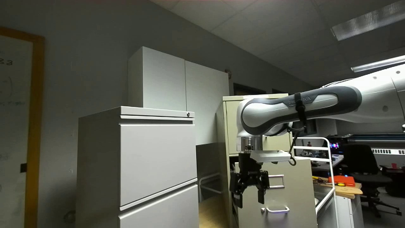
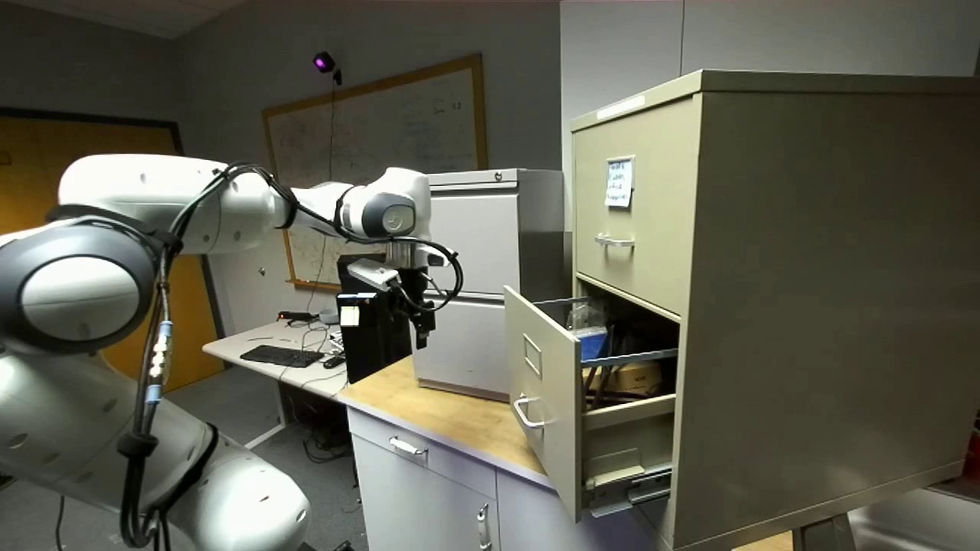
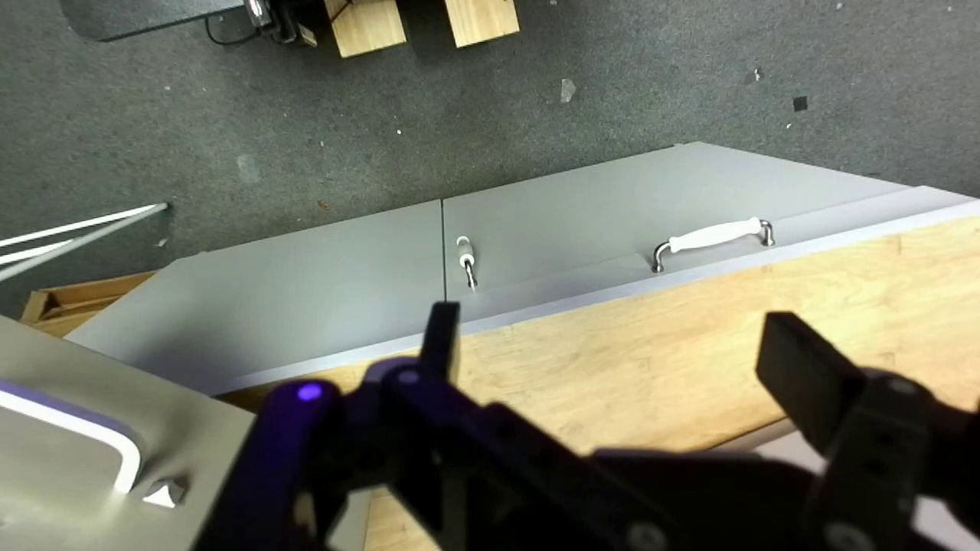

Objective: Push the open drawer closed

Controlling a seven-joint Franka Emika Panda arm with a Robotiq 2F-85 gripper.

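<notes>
Nearest to us, low in the wrist view, the gripper (image 3: 617, 340) hangs over the wooden counter (image 3: 651, 383) with its fingers (image 3: 811, 375) spread wide and nothing between them. We judge this to be the approach, with the push not yet begun; before contact we would bring those fingers together, so that they meet the metal as one blunt tip and none of them hooks the pull handle (image 3: 69, 421), which shows at the lower left of that frame. The drawer (image 2: 555, 398) lies a little farther on: right of centre in an exterior view, pulled well out of the beige cabinet (image 2: 827, 306), its front standing apart from the body. We cannot tell from these angles how much gap there is between fingers and front, so we should come in slowly. Let us aim for the bare metal between the handle and the label holder (image 1: 276, 181), near the middle of the front's width, because a push at one edge could twist the drawer as it slides. Behind that, the box (image 2: 635, 377) and other contents may add weight, so a steady shove square to the face should serve better than a knock. Farthest in, we would ease off as the front nears the plane of the top drawer (image 2: 651, 218), pressing gently until the two sit level
</notes>
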